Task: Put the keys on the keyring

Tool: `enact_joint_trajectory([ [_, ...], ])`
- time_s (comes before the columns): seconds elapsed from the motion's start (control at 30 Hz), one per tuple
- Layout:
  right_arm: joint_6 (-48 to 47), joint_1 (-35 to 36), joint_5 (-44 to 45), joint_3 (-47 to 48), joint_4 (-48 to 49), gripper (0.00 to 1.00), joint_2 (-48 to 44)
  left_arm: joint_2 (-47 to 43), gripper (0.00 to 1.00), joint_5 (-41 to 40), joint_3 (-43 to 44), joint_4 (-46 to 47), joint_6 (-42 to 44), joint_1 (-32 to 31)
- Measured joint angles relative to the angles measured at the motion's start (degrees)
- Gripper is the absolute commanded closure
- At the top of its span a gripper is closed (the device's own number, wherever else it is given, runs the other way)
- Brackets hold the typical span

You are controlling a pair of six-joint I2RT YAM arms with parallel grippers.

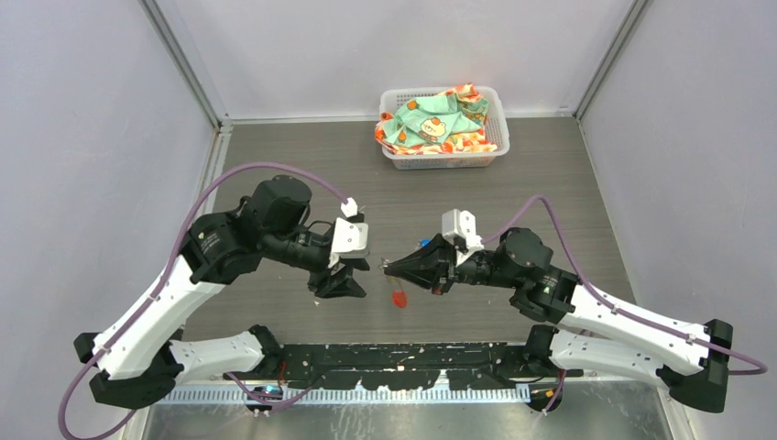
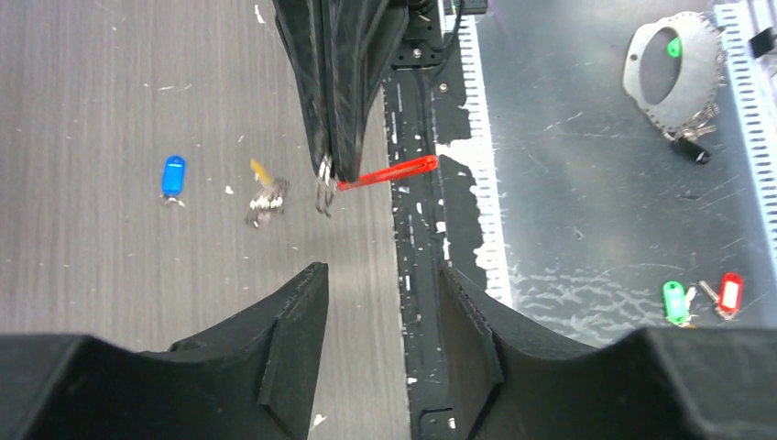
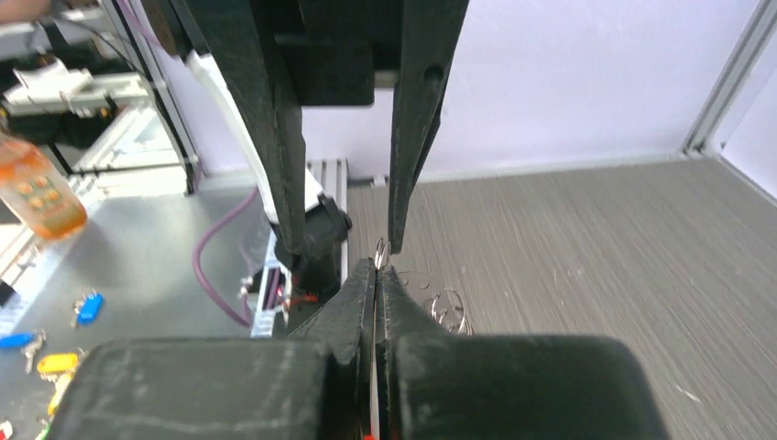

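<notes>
keyring [image 1: 398, 299] in right gripper [image 1: 388, 268]

Two robot arms, the left arm [image 1: 224, 246] and the right arm [image 1: 536, 266], share the scene with two keys, one blue-tagged key [image 2: 172, 177] and one yellow-tagged key [image 2: 266, 194], one keyring [image 2: 385, 173] and one basket [image 1: 442, 159].
</notes>
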Motion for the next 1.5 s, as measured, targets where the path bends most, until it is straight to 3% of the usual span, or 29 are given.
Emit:
enact_joint_trajectory([
  [0.17,5.0,0.0,-0.1,-5.4,13.9,0.99,-1.3,-2.9,0.62,1.2,-2.8,2.2,-3.5,0.1],
  [0.73,16.3,0.0,-0.5,-11.7,38.8,0.99,2.8,-3.5,0.66,5.3,-3.8,14.9,-16.8,2.0],
  [1.07,18.0,0.0,-0.6,-12.4,41.8,0.97,3.8,-3.5,0.99,7.3,-3.8,17.4,-19.8,2.6],
  [1.2,18.2,0.0,-0.7,-11.5,39.1,0.69,3.9,-3.5,1.0,7.1,-3.9,16.6,-19.2,2.9],
  [1.33,16.4,0.0,-0.9,-6.0,25.6,0.46,3.5,-3.5,1.0,6.5,-4.0,15.0,-16.5,2.9],
  [1.5,9.4,0.0,0.6,8.5,-1.2,0.45,3.3,-3.2,1.0,6.0,-4.0,10.8,-12.0,2.9],
])
